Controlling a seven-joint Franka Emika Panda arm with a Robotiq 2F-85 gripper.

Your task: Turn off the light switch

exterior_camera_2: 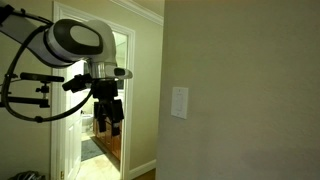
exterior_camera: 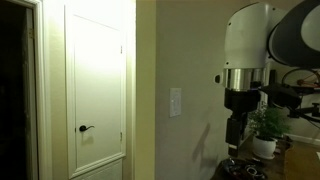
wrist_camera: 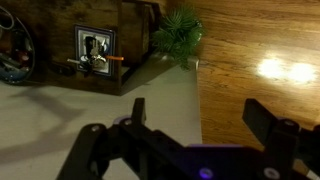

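The light switch is a small white upright plate on the beige wall; it shows in both exterior views (exterior_camera: 176, 101) (exterior_camera_2: 179, 102). My gripper (exterior_camera: 235, 133) (exterior_camera_2: 107, 112) hangs from the arm, pointing down, well away from the switch and not touching the wall. In the wrist view the gripper (wrist_camera: 200, 115) is open and empty, its two dark fingers spread over the pale wall base and the wooden floor. The switch is out of the wrist view.
A white door with a dark lever handle (exterior_camera: 86, 128) stands beside the wall corner. A small potted plant (exterior_camera: 265, 128) (wrist_camera: 178, 35) sits near the arm. A dark wooden box with a framed picture (wrist_camera: 97, 50) stands beside the plant. An open doorway (exterior_camera_2: 100, 140) lies behind the arm.
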